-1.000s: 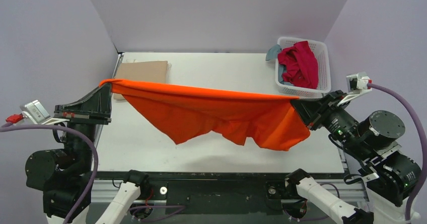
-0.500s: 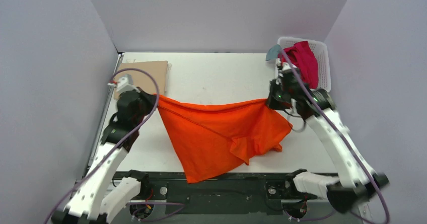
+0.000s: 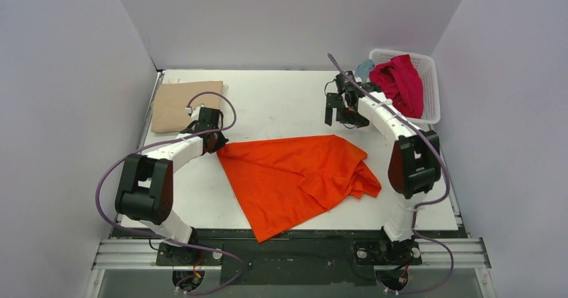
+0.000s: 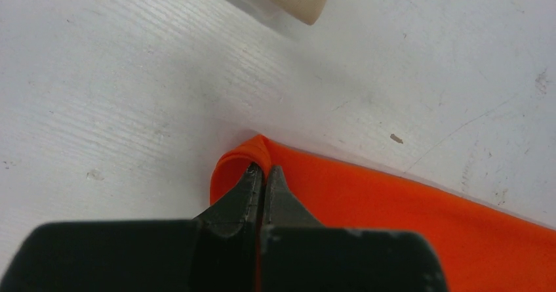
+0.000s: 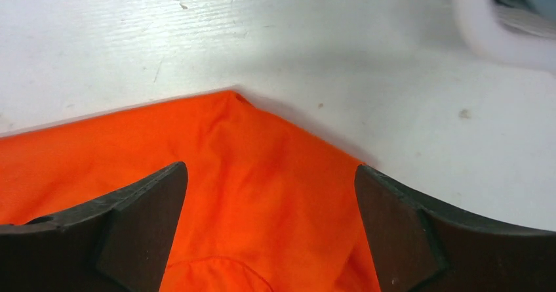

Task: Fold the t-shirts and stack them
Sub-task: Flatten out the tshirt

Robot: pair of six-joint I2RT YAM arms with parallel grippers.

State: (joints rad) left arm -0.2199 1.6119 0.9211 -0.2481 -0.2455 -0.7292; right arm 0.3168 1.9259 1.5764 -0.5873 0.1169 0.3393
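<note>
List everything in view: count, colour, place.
orange t-shirt: 1, orange, rumpled, mid-table
tan t-shirt: 1, tan, folded, far-left corner
crimson t-shirt: 1, crimson, heaped in basket
grey-blue t-shirt: 1, grey-blue, at basket's left rim
basket: 1, white lattice, far-right corner
table: 1, white
left gripper: 1, black, shut on orange t-shirt's left corner
right gripper: 1, black, open, over its far right corner

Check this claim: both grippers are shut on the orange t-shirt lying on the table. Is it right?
No. Only the left gripper is shut on the orange t-shirt; the right wrist view shows the right gripper open, gripping nothing.
</note>
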